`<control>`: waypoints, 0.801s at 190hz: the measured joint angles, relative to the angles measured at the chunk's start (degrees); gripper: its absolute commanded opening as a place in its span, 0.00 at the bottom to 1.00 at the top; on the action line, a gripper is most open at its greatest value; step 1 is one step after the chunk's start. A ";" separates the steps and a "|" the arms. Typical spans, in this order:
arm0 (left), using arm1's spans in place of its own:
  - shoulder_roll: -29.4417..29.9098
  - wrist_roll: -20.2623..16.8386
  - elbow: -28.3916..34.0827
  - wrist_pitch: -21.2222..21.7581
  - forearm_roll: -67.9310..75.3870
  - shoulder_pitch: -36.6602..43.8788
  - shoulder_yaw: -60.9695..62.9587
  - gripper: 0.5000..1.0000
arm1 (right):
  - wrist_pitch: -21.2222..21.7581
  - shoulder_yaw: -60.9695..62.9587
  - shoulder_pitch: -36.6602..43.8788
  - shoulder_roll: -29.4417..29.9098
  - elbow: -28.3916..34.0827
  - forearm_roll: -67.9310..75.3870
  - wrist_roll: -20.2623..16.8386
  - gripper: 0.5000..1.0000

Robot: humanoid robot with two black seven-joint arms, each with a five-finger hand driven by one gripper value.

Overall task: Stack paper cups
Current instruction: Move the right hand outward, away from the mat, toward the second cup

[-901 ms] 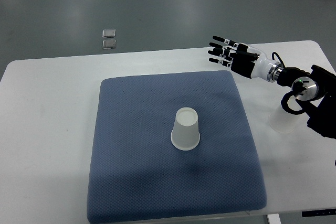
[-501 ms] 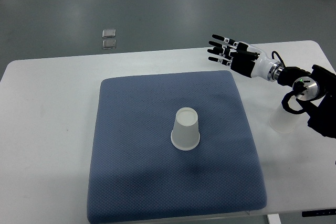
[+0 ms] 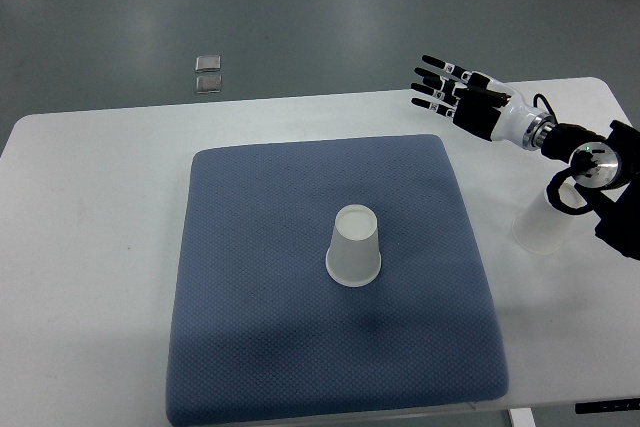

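A white counter [image 3: 90, 247] fills most of the view, with grey floor [image 3: 300, 7] beyond its far edge. On the floor, far left of centre, lie two small square plates [image 3: 208, 73], one just beyond the other; no writing can be read on them.

A blue mat [image 3: 260, 277] covers the middle of the counter, its near edge close to the counter's near edge. Near the middle of the mat a white paper cup [image 3: 354, 247] stands upside down, wide rim on the mat and closed base up. It bears no print or label that can be seen.

To the right, off the mat, a second cup [image 3: 540, 232] stands on the bare counter, also wide end down as far as can be told. The arm's dark joint crosses in front of its upper part, so its top is hidden. It is well apart from the first cup.

The right hand [image 3: 460, 97] comes in from the right edge and hangs over the far right part of the counter, just beyond the mat's far right corner. Its fingers [image 3: 432, 77] are stretched out and spread, pointing left, and hold nothing. It touches neither cup. No brand or lettering can be read on the hand or arm.
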 measured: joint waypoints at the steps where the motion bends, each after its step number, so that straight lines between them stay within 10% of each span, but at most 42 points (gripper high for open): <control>1: 0.00 0.00 0.00 0.00 0.00 0.00 0.00 1.00 | 0.00 -0.01 0.00 0.00 -0.01 -0.03 0.00 0.85; 152: 0.00 -0.01 -0.01 0.00 0.00 -0.01 -0.01 1.00 | 1.26 -0.76 0.29 -7.93 1.89 -5.95 0.06 0.85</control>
